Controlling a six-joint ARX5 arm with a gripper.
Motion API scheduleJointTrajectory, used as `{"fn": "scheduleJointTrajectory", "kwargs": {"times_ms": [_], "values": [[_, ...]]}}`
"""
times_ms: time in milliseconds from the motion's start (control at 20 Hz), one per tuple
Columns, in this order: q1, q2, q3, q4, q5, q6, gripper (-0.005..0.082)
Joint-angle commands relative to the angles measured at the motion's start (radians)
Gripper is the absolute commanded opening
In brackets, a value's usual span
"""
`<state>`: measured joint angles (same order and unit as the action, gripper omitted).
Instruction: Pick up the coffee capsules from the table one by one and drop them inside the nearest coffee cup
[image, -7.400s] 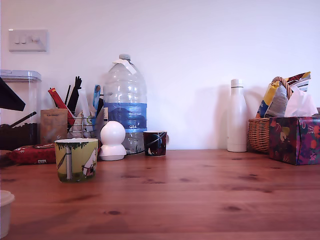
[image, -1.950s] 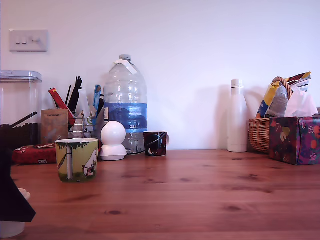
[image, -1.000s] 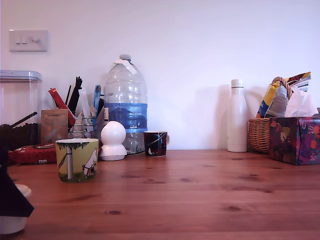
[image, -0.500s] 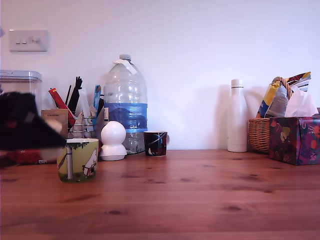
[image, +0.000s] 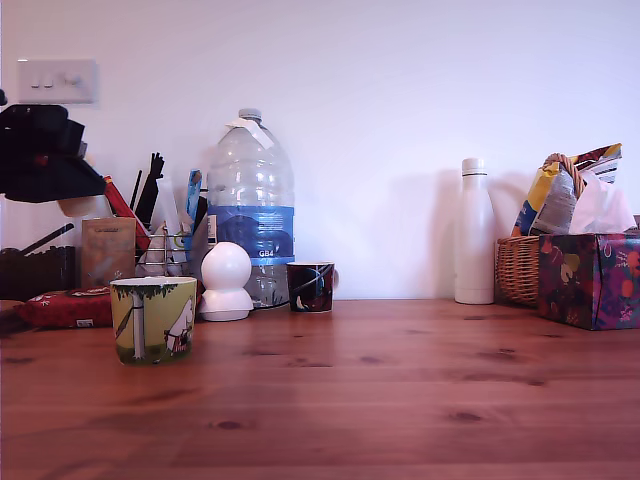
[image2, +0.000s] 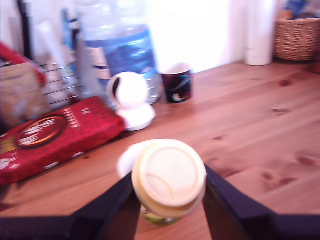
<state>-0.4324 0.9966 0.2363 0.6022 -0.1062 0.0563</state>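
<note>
Capsule (image2: 169, 177) lifted off table — clamped in end effector (image2: 169, 200), above cup (image: 153, 320)

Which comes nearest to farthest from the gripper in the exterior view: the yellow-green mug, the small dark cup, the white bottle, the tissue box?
From the gripper, high at the exterior view's left, holding the capsule:
1. Yellow-green mug, just below it.
2. Small dark cup, near centre, by the wall.
3. White bottle, right of centre.
4. Tissue box, far right.
</note>
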Motion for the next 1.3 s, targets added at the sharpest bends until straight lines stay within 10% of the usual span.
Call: {"fn": "scheduleJointTrajectory", "kwargs": {"times_ms": [0,800,1250], "values": [[0.014,0.004,0.009,0.004,0.021,0.005,0.0039],[0.155,0.393,0.554,-0.553,0.296,0.003,0.0039],[0.202,0.656,0.898,-0.905,0.353,0.002,0.0039]]}}
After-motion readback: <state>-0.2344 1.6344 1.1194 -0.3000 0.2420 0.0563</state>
